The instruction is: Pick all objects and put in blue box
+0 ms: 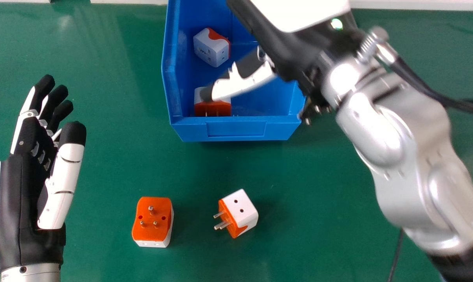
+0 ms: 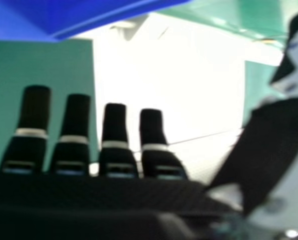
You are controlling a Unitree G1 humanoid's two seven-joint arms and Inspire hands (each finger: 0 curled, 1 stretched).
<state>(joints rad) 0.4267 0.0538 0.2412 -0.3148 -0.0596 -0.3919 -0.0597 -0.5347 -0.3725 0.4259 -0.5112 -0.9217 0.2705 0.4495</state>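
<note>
Orange-and-white adapter (image 1: pixel 152 219) on green table (image 1: pixel 103 172), orange pinned face up. Second adapter (image 1: pixel 242 209) near it, turned askew, pins toward left hand's side, dark holes in white face. Third adapter (image 1: pixel 211 49), mostly white, and fourth adapter (image 1: pixel 217 109) inside blue box (image 1: pixel 236 129). Right hand (image 1: pixel 244 83) above box, fingers straight, thumb spread wide. Left hand (image 1: pixel 66 168) at head view's left, likewise wide.

Blue box (image 1: pixel 236 129) partly hidden behind right hand (image 1: pixel 289 51)
</note>
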